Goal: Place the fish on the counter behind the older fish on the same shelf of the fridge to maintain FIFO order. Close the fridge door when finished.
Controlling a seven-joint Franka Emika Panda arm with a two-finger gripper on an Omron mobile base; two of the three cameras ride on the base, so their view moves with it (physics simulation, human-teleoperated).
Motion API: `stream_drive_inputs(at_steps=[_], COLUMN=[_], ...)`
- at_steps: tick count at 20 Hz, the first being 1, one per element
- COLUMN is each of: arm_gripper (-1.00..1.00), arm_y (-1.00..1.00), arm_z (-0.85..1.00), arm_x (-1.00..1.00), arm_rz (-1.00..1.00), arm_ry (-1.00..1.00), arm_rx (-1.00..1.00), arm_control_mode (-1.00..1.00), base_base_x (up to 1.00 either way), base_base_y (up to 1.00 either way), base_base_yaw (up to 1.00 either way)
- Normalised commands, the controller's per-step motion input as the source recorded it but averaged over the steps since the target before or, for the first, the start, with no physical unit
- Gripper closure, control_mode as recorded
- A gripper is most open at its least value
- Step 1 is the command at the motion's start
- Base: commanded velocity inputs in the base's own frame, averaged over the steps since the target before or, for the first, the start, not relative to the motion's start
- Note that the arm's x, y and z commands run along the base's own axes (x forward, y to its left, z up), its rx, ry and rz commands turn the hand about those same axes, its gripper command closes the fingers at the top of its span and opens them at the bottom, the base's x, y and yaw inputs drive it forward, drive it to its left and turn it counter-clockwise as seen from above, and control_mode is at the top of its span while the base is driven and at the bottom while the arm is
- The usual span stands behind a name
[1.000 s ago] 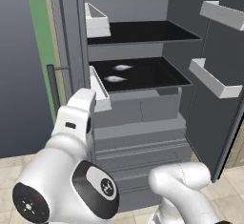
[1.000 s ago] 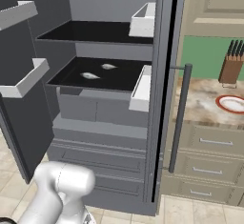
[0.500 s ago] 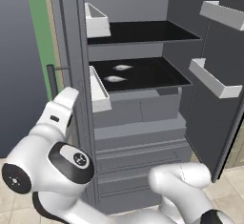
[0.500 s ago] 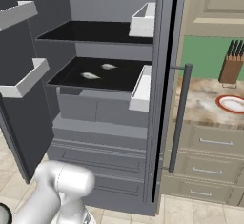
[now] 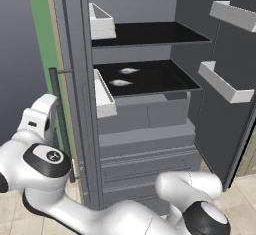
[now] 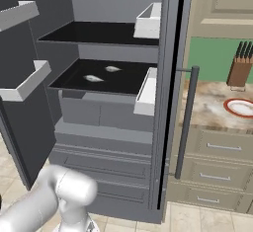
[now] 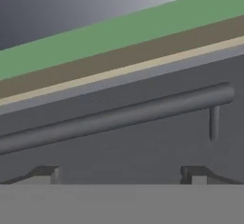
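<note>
Both doors of the grey fridge (image 5: 145, 129) stand wide. Two small silvery fish lie on the lower black shelf (image 5: 167, 79): one (image 5: 129, 71) farther back, one (image 5: 120, 83) nearer the front; from the other side they are the rear fish (image 6: 112, 69) and the front fish (image 6: 93, 78). My gripper (image 7: 121, 175) is open, nothing between its fingertips (image 7: 47, 173), facing the door's long bar handle (image 7: 119, 116) at close range. My wrist (image 5: 40, 116) sits left of that handle (image 5: 60, 114), on the door's outer side. The speckled counter (image 6: 210, 105) lies beside the fridge.
White door bins (image 5: 102, 96) (image 5: 225, 81) jut from both open doors. A knife block (image 6: 240, 65) and a red-rimmed plate (image 6: 242, 107) stand on the counter. Cream drawers (image 6: 217, 149) sit beneath it. The fridge's bottom drawers (image 5: 145, 154) are closed.
My arm swung left, away from the fridge's opening. The hand went from in front of the door bin to the door's outer side by the handle. The fish lie as before.
</note>
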Motion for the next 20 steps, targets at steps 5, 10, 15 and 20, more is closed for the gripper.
stream_drive_inputs(at_steps=[5, 10, 15, 20], arm_gripper=[-1.00, -1.00, -1.00, -1.00], arm_y=[0.16, 0.32, 0.10, -0.17], arm_z=[-0.34, -0.22, -0.12, -0.17], arm_x=[0.71, 0.56, 0.28, 0.70], arm_rz=[-0.02, 0.00, -0.01, -0.05], arm_ry=[0.02, 0.00, -0.01, 0.02], arm_rx=[0.00, 0.00, 0.00, 0.01], arm_control_mode=[-1.00, -1.00, -1.00, -1.00], base_base_x=[0.00, 0.00, 0.00, 0.00], base_base_y=[0.00, 0.00, 0.00, 0.00], base_base_yaw=[0.00, 0.00, 0.00, 0.00])
